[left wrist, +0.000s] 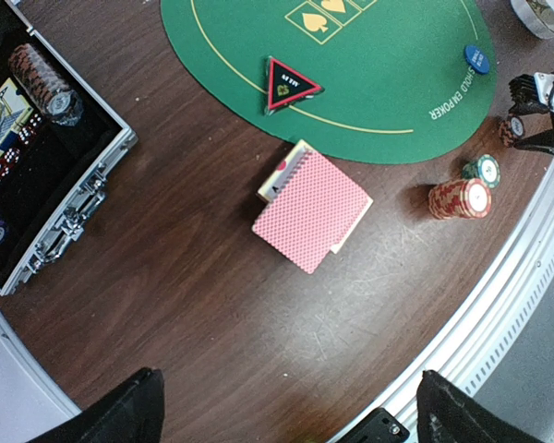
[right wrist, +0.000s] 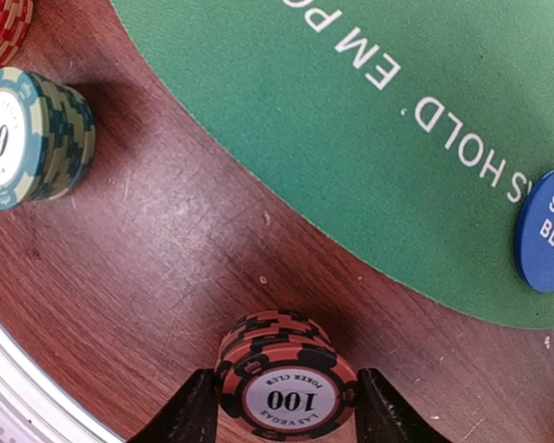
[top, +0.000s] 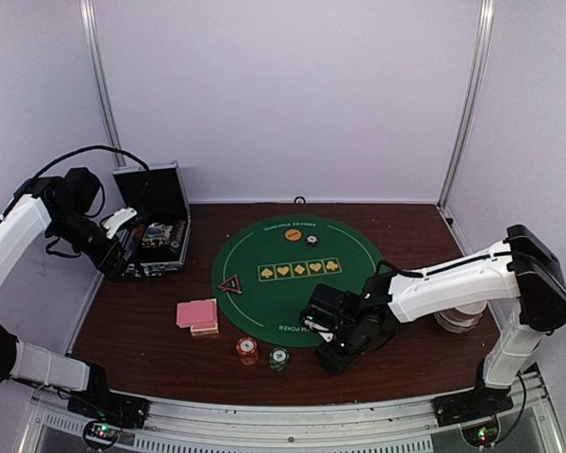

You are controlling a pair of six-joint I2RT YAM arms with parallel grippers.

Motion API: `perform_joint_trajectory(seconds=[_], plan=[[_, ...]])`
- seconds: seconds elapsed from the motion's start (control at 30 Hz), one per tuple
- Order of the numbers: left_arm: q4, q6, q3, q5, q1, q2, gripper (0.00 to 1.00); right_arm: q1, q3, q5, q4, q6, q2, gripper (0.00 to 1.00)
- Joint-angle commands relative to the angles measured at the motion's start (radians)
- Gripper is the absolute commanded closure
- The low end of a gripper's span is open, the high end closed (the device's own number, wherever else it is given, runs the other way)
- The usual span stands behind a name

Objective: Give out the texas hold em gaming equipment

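Note:
A stack of red-and-black "100" chips stands on the wood just off the green felt mat. My right gripper is closing on it, one finger on each side. To its left stand a green "20" stack and a red stack. A blue disc lies on the mat's edge. Pink-backed cards lie on the table, and the black-red triangle sits on the mat. An orange disc lies at the mat's far side. My left gripper hangs open and empty high above the table's left side.
The silver-edged black case stands open at the back left with chips inside. A white round object sits under the right arm. The metal rail runs along the near table edge.

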Motion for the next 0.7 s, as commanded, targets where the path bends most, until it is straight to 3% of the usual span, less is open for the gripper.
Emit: perform_joint_trajectory(seconds=[0.0, 0.2, 0.67], plan=[[0.000, -0.003, 0.008, 0.006, -0.004, -0.018, 0.02, 0.006, 0.007, 0.013, 0.010, -0.010, 0.012, 0.48], [-0.003, -0.002, 0.009, 0.008, -0.004, -0.018, 0.02, 0.006, 0.010, 0.015, 0.003, -0.010, 0.006, 0.54], [-0.004, -0.004, 0.003, 0.006, -0.003, -0.023, 0.02, 0.006, 0.059, 0.028, -0.067, -0.031, -0.038, 0.54]])
